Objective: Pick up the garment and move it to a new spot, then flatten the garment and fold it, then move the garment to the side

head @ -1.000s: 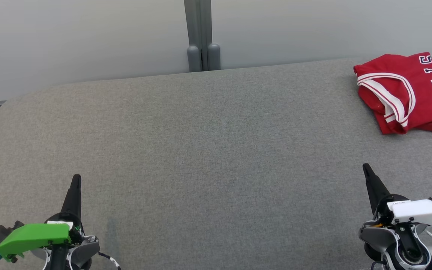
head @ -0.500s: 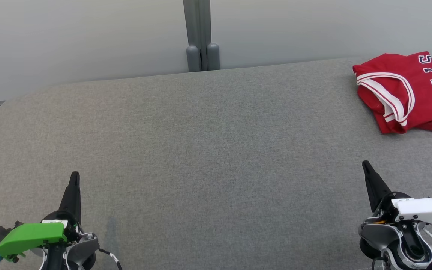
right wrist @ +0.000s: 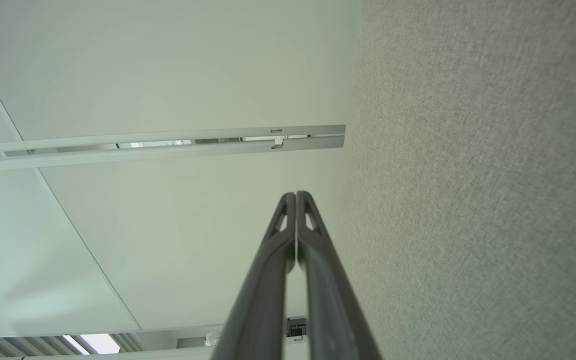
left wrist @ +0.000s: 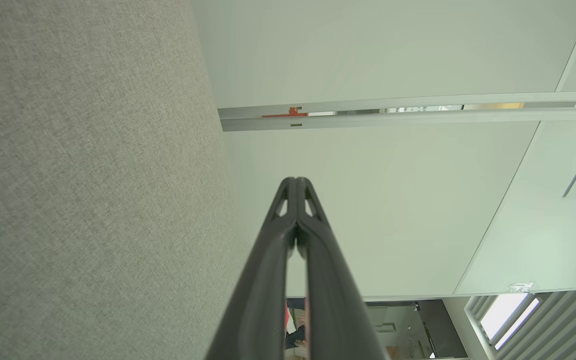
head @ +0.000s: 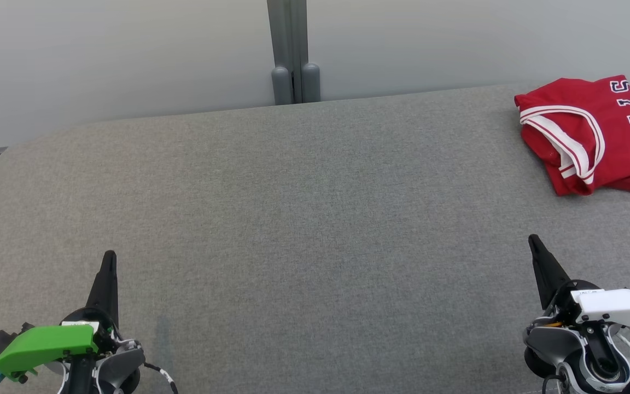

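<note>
Surface: a grey woven fabric surface (head: 315, 219), fine-grained and matte, with a rounded far corner at 10 o'clock. Behind it stands a smooth pale wall panel (head: 129, 54), split at 12 o'clock by a grey upright post (head: 292, 49).

Garment (head: 572, 137): red knit jersey with white striped trim and dark, white-edged lettering. It lies folded into a compact, rumpled block at 2 o'clock on the surface, well apart from both grippers.

Left gripper (head: 109, 256): at 7 o'clock, green cover on the wrist, its dark tapered fingers pressed together to a point, holding nothing.

Right gripper (head: 534, 239): at 5 o'clock, white cover on the wrist, its fingers likewise pressed together and empty.

Change: against the earlier pictures, the garment lies in the same place and shape. Both grippers keep the same posture and position, apart from a slight shift of the whole view.

Limits: the picture's right edge cuts off the garment, so its lettering reads only in part. The bottom edge cuts off both wrists.
</note>
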{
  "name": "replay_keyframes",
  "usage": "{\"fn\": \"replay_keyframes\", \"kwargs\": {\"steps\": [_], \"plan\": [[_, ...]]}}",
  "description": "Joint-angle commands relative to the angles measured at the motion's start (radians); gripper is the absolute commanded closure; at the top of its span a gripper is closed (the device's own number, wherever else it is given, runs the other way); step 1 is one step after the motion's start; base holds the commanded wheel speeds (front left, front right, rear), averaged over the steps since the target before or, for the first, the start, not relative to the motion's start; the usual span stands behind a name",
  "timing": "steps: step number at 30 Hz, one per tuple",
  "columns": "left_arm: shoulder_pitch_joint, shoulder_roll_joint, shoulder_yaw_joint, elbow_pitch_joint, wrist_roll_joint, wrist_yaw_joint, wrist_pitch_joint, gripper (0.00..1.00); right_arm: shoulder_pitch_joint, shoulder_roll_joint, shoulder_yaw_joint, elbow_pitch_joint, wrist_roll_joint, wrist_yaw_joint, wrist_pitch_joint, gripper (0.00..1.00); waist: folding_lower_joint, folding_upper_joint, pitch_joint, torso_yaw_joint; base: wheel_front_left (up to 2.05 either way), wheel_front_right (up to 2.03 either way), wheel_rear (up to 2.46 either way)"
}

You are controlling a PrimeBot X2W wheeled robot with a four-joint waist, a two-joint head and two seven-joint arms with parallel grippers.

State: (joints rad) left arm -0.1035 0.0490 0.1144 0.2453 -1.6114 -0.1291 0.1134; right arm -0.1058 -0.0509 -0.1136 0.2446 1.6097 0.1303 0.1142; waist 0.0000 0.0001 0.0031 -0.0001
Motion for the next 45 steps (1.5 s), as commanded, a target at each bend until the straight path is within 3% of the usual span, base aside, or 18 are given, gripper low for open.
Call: {"fn": "replay_keyframes", "kwargs": {"steps": [1, 45], "plan": [[-0.01, 0.0, 0.003, 0.001, -0.003, -0.005, 0.004, 1.0, -0.006, 0.0, -0.002, 0.002, 0.006, 0.001, 0.003, 1.0, 0.0, -0.0001, 0.0, 0.0, 0.0, 0.0, 0.0], [-0.01, 0.0, 0.003, 0.001, -0.003, -0.005, 0.003, 1.0, -0.006, 0.001, -0.003, 0.001, 0.005, 0.001, 0.003, 1.0, 0.0, -0.0001, 0.0, 0.0, 0.0, 0.0, 0.0]]}}
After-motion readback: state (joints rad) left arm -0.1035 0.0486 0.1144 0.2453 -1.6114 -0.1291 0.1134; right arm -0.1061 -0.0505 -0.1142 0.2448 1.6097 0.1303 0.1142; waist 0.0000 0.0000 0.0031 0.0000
